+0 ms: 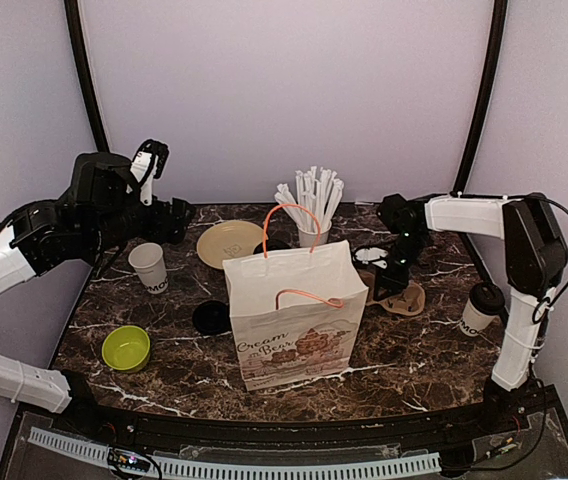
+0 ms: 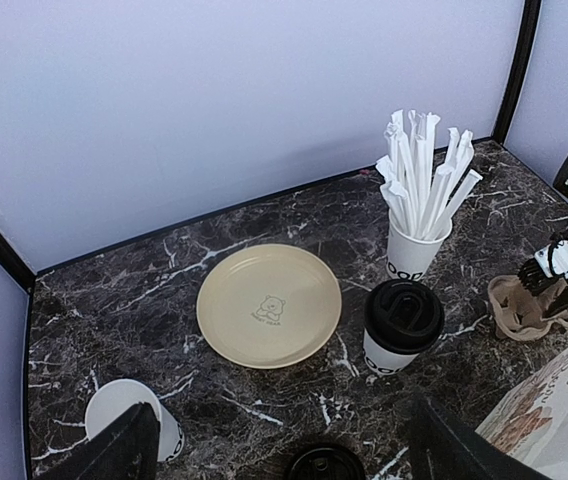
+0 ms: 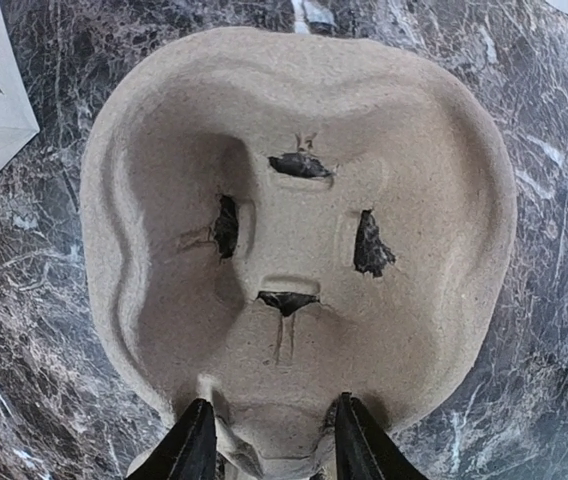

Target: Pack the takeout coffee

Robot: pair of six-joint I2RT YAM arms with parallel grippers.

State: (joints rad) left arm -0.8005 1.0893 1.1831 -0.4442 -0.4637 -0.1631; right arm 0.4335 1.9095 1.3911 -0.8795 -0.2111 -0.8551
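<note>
Centre: tall paper bag [image 1: 296, 318] blocks crossing between sides.
Behind bag: lidded cup [image 2: 401, 325] hemmed by straw cup [image 2: 414, 250], plate [image 2: 269, 303].
Front right: bare surface [image 1: 414, 355], open.

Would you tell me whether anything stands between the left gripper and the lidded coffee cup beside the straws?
Nothing visible does. The open left gripper looks straight at the lidded cup; the plate lies to its side and the straw cup stands behind it.

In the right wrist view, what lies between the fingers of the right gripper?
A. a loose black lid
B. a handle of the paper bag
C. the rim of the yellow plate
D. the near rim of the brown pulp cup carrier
D: the brown pulp cup carrier fills that view, and its near rim sits between the two fingers of the right gripper.
</note>
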